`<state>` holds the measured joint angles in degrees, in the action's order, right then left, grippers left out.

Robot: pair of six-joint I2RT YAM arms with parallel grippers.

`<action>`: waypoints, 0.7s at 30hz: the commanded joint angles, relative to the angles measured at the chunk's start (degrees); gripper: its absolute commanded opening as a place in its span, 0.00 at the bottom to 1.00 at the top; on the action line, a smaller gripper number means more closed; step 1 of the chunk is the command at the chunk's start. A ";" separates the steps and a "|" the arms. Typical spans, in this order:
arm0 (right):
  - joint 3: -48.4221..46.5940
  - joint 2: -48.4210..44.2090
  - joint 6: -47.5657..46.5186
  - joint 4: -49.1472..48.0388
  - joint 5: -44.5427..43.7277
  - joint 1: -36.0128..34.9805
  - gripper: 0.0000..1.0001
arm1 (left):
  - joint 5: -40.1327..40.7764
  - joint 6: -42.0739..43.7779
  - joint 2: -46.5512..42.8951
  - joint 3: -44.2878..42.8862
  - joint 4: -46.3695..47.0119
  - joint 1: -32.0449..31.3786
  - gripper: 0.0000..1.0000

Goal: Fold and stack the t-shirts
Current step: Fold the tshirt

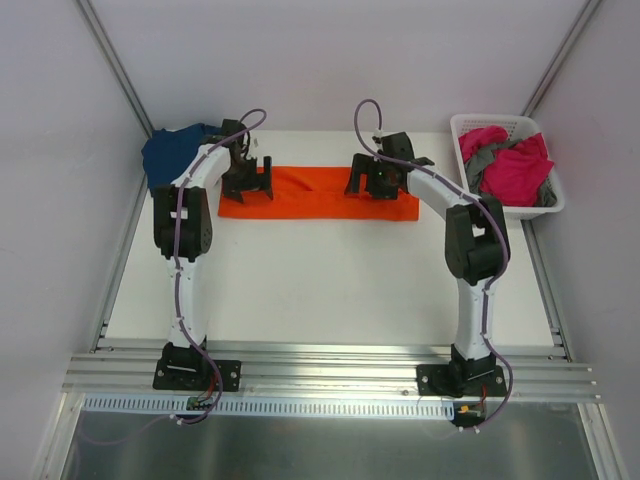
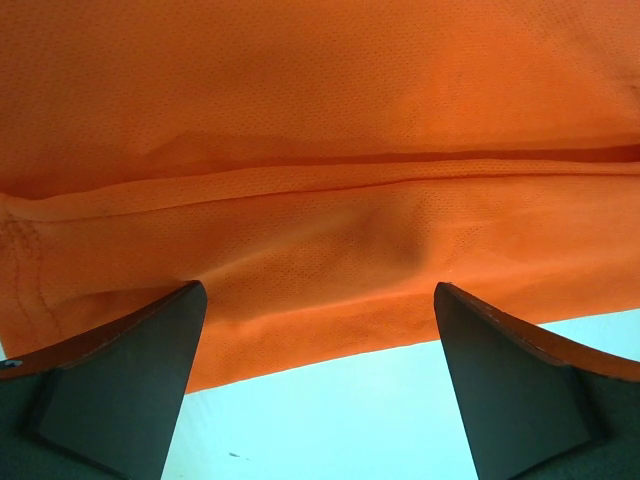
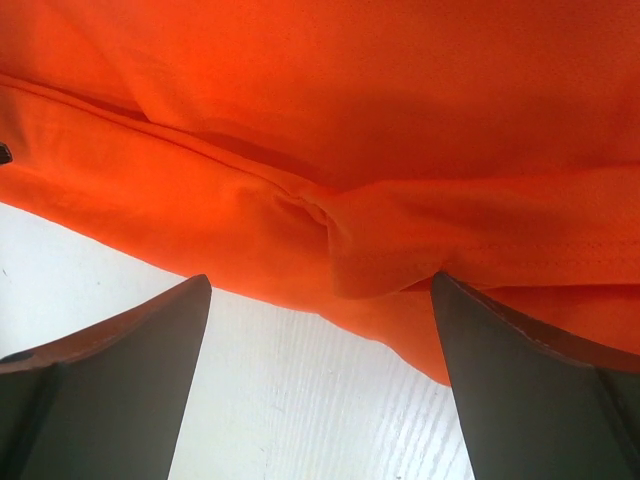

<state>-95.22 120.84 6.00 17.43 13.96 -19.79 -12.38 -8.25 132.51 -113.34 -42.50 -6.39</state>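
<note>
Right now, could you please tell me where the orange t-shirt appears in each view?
Top external: orange t-shirt, a long folded strip across the far middle of the white table.
Left wrist: it fills the upper two thirds.
Right wrist: it fills the top and right.
Shared landmark: the shirt's near edge against the white table.

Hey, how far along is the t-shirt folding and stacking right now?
Done: the orange t-shirt lies folded into a long strip mid-table. In hand: the left gripper and right gripper are open at its ends, holding nothing. Left: folding it shorter, plus the pink t-shirt and grey t-shirt heaped in the basket. The navy t-shirt sits far left; whether it's folded is unclear.
</note>
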 commanded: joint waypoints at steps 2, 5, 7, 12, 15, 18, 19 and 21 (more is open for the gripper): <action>-4.01 1.15 1.12 0.76 0.20 -0.69 0.97 | -1.77 -0.89 0.91 -2.85 -0.65 -0.02 0.99; -4.45 2.03 1.12 0.50 -0.86 -0.51 0.97 | -1.68 -0.89 1.35 -2.85 -0.65 -0.02 0.99; -5.15 2.82 1.12 0.06 -1.30 -0.60 0.97 | -1.42 -0.98 1.35 -2.33 -0.74 -0.02 0.99; -10.50 6.42 0.86 -0.91 -1.82 0.01 0.97 | -2.12 -1.42 1.61 -1.62 -0.74 -0.02 0.99; -17.35 10.29 0.07 -0.56 -3.49 0.72 0.97 | -2.12 -1.33 1.70 -1.53 -0.65 -0.02 0.99; -23.95 13.80 -0.81 -0.73 -5.51 1.25 0.97 | -2.21 -1.15 1.35 -0.92 -0.65 -0.02 0.99; -24.83 14.33 -1.08 -1.08 -6.48 1.33 0.97 | -2.03 -1.15 1.35 -0.40 -0.74 -0.02 0.99; -26.50 15.39 -1.87 -2.14 -7.36 1.51 0.97 | -2.03 -0.98 0.83 0.31 -0.83 -0.02 0.99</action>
<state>-117.51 135.57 5.43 17.02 9.61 -18.96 -13.21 -8.58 133.84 -114.17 -42.37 -6.39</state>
